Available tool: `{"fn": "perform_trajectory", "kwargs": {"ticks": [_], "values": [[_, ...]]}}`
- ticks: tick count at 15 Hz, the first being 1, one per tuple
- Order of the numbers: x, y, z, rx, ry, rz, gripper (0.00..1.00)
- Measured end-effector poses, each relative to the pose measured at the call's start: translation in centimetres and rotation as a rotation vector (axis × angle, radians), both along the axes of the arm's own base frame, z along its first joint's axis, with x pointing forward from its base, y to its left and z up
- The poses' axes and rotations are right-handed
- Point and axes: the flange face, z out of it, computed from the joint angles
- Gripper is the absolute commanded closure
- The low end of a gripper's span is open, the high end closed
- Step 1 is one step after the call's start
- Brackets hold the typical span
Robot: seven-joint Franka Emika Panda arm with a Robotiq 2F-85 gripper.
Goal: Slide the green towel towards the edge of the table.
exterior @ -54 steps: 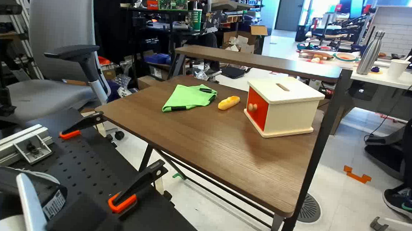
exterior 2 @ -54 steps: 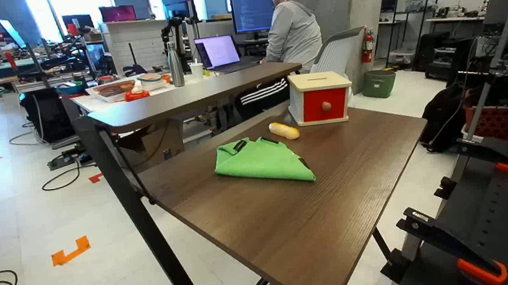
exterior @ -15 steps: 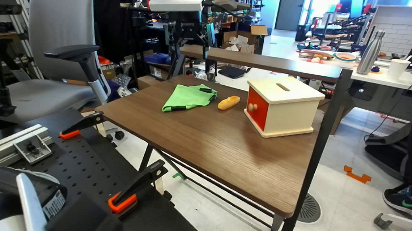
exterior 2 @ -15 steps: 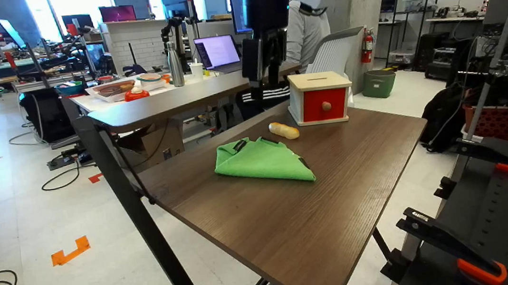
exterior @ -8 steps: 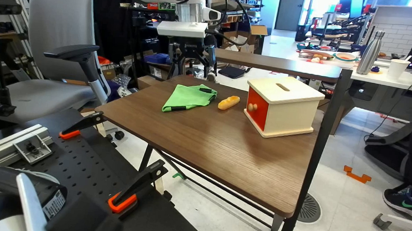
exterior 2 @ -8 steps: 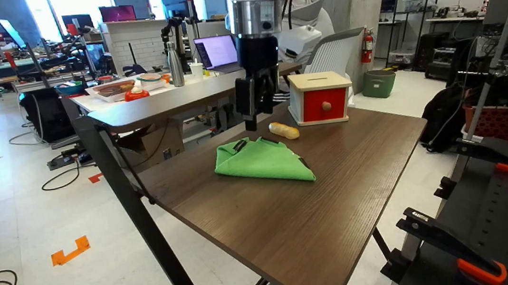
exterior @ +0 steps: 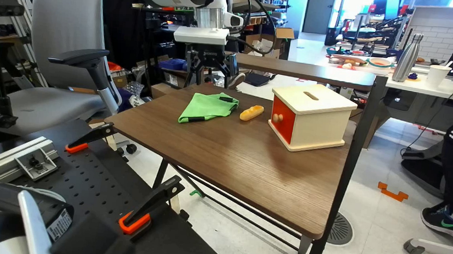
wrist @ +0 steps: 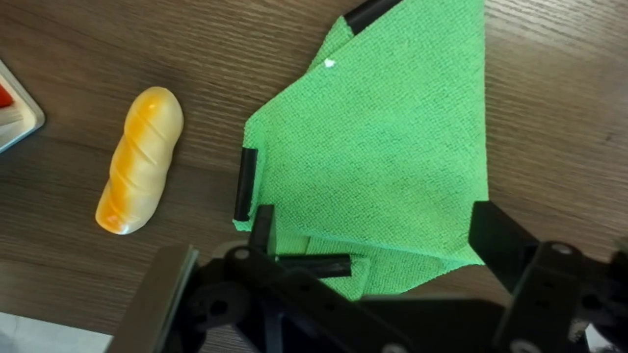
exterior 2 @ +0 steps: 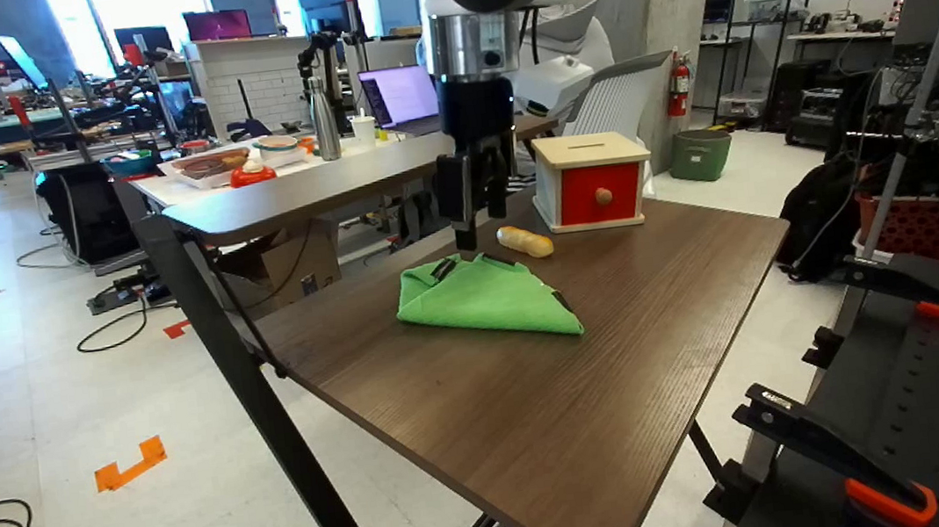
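The green towel [wrist: 382, 137] with black-edged corners lies folded on the brown table [exterior: 228, 155], toward the table's far end in an exterior view [exterior: 208, 107]. It also lies left of the middle in an exterior view [exterior 2: 487, 301]. My gripper [wrist: 373, 220] is open and empty, pointing down. In the wrist view its fingers stand on either side of the towel's lower part. In both exterior views the gripper [exterior: 210, 78] hangs above the towel's back edge; it also shows beside the shelf [exterior 2: 481, 227]. No fingertip touches the towel.
A yellow bread roll [wrist: 140, 162] lies beside the towel. A wooden box with a red door [exterior: 314, 121] stands beyond the roll. A raised shelf [exterior 2: 354, 179] runs along one table side. Black clamps with orange pads [exterior: 153, 201] sit on the black bench alongside.
The arm, out of view 3.6 s ago, has come in above the table's far end and lowered toward the towel, only slightly in the last half second. The towel has not moved.
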Motion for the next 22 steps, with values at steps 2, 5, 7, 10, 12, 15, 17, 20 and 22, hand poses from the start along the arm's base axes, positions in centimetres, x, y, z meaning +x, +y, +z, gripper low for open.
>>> {"fn": "perform_trajectory", "kwargs": {"ticks": [2, 5, 7, 10, 12, 15, 17, 20, 22], "values": [[0.0, -0.4, -0.2, -0.019, -0.001, -0.004, 0.0], [-0.3, -0.5, -1.4, -0.057, 0.005, 0.005, 0.0], [-0.7, 0.0, -2.9, -0.084, 0.018, 0.016, 0.0], [-1.1, 1.2, -5.2, -0.106, 0.037, 0.034, 0.0], [-1.1, 1.9, -6.2, -0.114, 0.041, 0.046, 0.0], [-0.7, 2.5, -6.8, -0.114, 0.037, 0.052, 0.0], [-0.6, 2.5, -7.3, -0.115, 0.041, 0.053, 0.0], [-0.8, 2.6, -8.0, -0.115, 0.052, 0.061, 0.0], [-1.1, 2.7, -8.5, -0.116, 0.062, 0.078, 0.0]]}}
